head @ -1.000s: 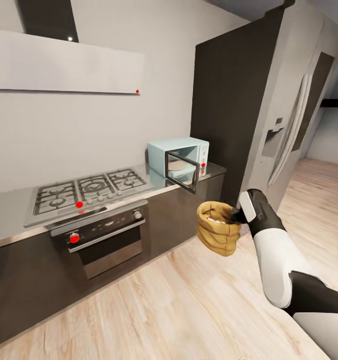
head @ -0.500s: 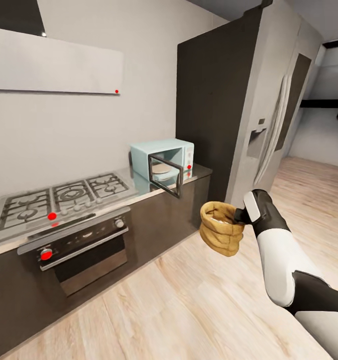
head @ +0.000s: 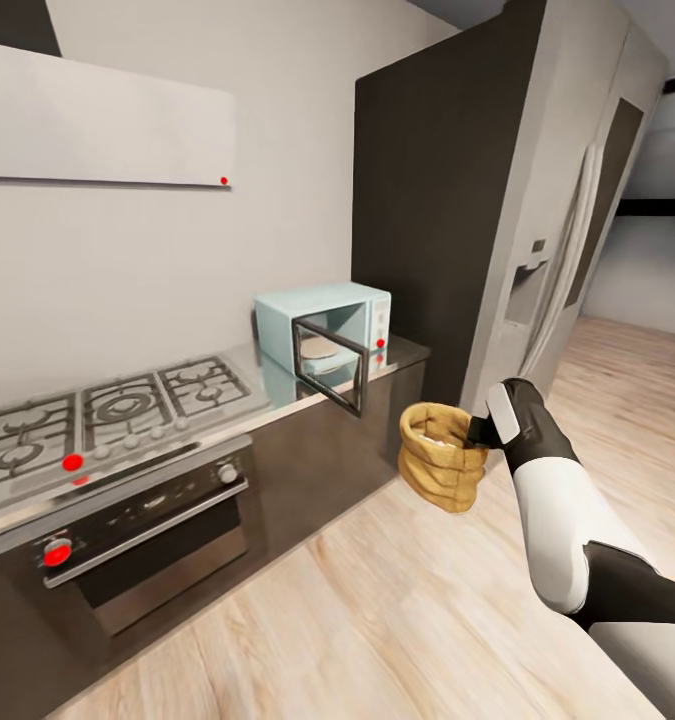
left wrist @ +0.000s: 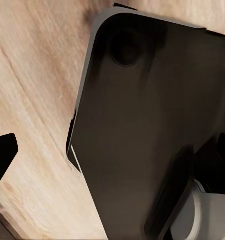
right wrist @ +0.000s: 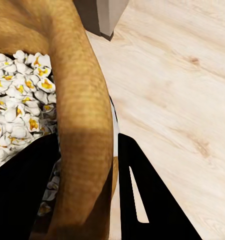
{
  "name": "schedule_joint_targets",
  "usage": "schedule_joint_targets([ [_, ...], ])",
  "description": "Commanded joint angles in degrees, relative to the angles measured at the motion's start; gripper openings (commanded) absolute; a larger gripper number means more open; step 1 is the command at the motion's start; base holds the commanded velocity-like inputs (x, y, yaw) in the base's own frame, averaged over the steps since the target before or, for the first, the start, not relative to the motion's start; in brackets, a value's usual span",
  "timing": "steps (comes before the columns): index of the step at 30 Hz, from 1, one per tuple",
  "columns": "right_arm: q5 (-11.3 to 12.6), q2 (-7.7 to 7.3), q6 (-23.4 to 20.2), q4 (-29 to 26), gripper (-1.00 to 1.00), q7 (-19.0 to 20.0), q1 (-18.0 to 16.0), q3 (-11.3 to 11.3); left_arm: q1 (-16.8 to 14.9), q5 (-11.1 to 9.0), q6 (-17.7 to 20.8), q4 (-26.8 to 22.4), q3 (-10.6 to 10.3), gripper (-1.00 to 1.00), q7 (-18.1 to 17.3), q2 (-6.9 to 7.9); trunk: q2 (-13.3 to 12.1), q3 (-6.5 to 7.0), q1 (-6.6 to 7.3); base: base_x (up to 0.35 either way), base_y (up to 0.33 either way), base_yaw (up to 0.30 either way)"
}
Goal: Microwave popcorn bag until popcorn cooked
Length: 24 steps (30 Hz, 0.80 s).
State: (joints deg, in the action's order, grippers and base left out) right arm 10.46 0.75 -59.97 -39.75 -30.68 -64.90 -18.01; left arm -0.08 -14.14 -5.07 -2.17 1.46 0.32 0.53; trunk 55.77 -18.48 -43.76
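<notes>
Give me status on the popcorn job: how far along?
Done: popcorn bag is off the countertop, and the microwave door stands open. In hand: right gripper clamps the bag's rim, carrying it above the floor; white popped-looking kernels show inside. Left: place the bag in the microwave, shut it, heat.

popcorn bag upright mid-air, popped kernels inside; microwave on countertop, door open

Left wrist cam is looking down at light wood floor, with a dark rounded-corner panel covering most of it.
</notes>
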Motion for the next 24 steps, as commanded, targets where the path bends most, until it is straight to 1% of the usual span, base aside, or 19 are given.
schedule_joint_targets([
  [1, 0.62, 0.05, -0.03, -0.07, -1.00, -0.61, -0.05, -0.18, -0.01, -0.13, -0.11, -0.03, 0.12, 1.00, 0.03, -0.02, 0.04, -0.07, -0.04, 0.315, 0.000, 0.000],
  [8, 0.62, 0.04, -0.03, -0.07, -1.00, -0.61, -0.05, -0.17, -0.02, -0.10, -0.12, -0.03, 0.12, 1.00, 0.03, -0.04, 0.04, -0.07, -0.04, 0.315, -0.090, 0.000],
  [24, 0.45, -0.06, -0.03, -0.33, -1.00, -0.61, -0.05, -0.18, -0.01, -0.09, -0.15, -0.03, 0.12, 1.00, 0.03, -0.05, 0.04, -0.07, -0.04, 0.309, -0.177, 0.000],
])
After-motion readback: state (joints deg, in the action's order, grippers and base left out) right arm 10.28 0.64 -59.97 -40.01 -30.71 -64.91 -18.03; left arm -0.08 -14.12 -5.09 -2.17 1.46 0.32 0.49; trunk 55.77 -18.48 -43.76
